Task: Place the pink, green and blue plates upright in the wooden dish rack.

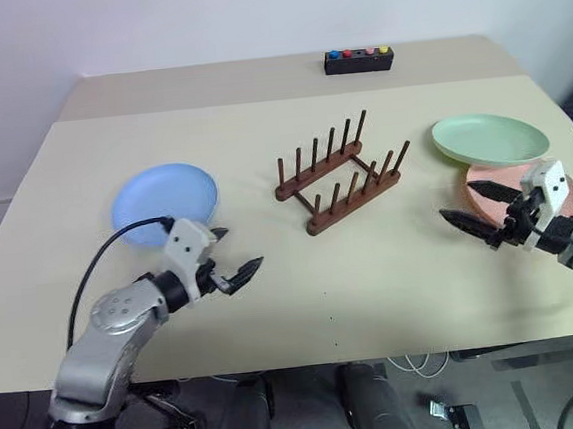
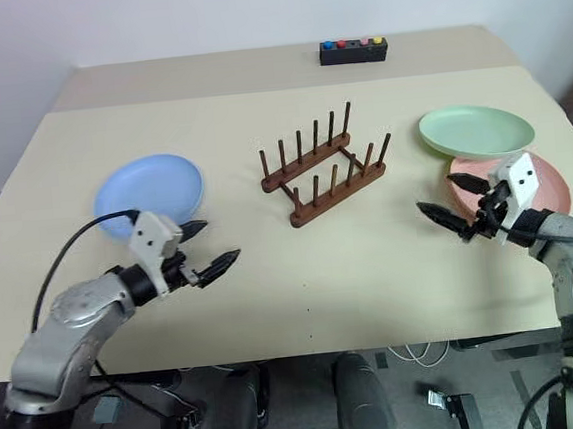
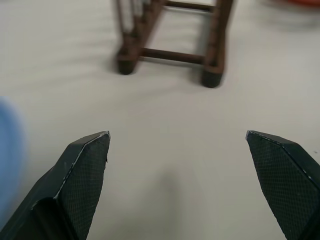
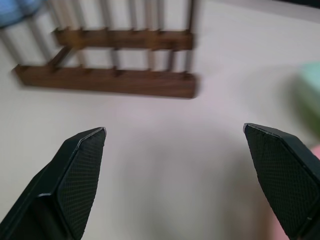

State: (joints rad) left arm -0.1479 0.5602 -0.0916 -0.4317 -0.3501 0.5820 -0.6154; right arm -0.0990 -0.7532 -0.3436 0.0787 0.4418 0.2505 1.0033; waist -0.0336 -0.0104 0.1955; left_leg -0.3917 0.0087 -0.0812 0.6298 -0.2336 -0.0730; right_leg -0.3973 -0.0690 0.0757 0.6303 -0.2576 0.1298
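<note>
The wooden dish rack (image 1: 339, 175) stands empty at the middle of the table, its pegs upright. A blue plate (image 1: 163, 201) lies flat to its left. On the right, the green plate (image 1: 489, 138) lies flat, overlapping the far edge of the pink plate (image 1: 555, 189). My left gripper (image 1: 232, 254) hovers open just in front of the blue plate, pointing toward the rack (image 3: 170, 37). Open as well, my right gripper (image 1: 479, 208) hangs over the near left edge of the pink plate, aimed at the rack (image 4: 110, 65). Neither holds anything.
A small black box with coloured buttons (image 1: 357, 60) sits at the far edge of the table (image 1: 274, 306). A black cable (image 1: 95, 266) loops from my left wrist across the blue plate's near edge.
</note>
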